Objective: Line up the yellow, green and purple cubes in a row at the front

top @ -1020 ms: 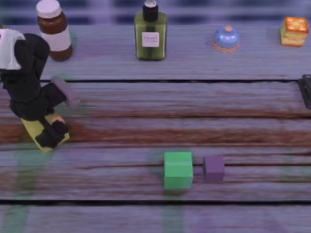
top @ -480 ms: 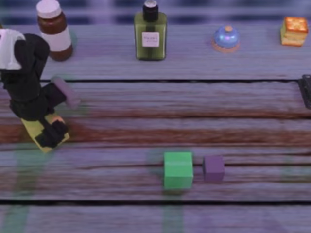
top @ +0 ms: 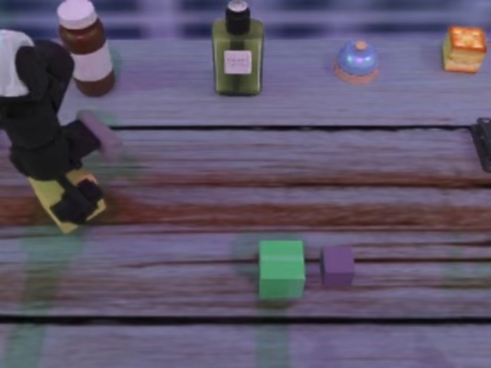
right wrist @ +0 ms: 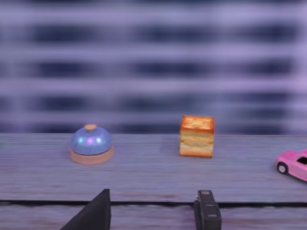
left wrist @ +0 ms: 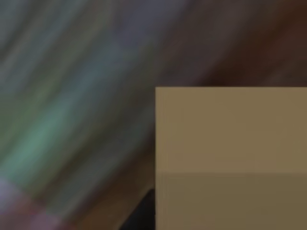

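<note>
My left gripper point(top: 77, 201) is at the table's left side, shut on the pale yellow cube point(top: 46, 198), which shows tilted beneath the black fingers. That yellow cube point(left wrist: 230, 158) fills much of the left wrist view, with one dark finger point(left wrist: 144, 215) at its edge. The green cube point(top: 281, 268) and the smaller purple cube point(top: 337, 265) sit side by side near the front centre, a small gap between them. My right gripper point(top: 484, 146) is parked at the right edge; in its wrist view the right gripper point(right wrist: 153, 213) stands open, holding nothing.
Along the back stand a brown bottle with a white cap point(top: 84, 47), a green bottle point(top: 238, 55), a blue bell point(top: 358, 60) and a small yellow block with an orange patterned top point(top: 464, 48). A pink toy car point(right wrist: 293, 164) shows in the right wrist view.
My left arm and the yellow cube in its grip have shifted slightly left and toward the back. The green and purple cubes and the right arm have not moved.
</note>
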Robot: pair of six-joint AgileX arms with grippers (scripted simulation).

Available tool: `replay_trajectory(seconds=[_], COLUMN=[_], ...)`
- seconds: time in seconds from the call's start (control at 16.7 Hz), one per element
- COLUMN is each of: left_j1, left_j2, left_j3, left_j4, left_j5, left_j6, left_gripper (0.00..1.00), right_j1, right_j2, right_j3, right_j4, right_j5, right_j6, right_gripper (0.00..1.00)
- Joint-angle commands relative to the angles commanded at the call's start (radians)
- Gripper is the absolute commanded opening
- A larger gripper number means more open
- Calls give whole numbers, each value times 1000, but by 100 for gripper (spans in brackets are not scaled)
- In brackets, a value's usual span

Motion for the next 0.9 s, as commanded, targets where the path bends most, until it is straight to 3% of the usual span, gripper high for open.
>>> replay_trajectory(seconds=[0.3,0.6,0.72,0.9], left_j1=[12,5,-32,-156], left_j2=[-75,-77,-88,-127], left_j3=[81,82,74,39], left_j4=[-160,-164,-166,-170], left_j5=[-1,-2,-2,-1], left_j6=[-3,0,20,74], left_gripper=[0,0,0,0], right_j1=[0,0,0,0], right_j2=[0,0,0,0], right_j3=[0,0,0,0], right_j4=[0,0,0,0], right_j5=[0,0,0,0], right_j6=[0,0,0,0], right_gripper=[100,100,100,100])
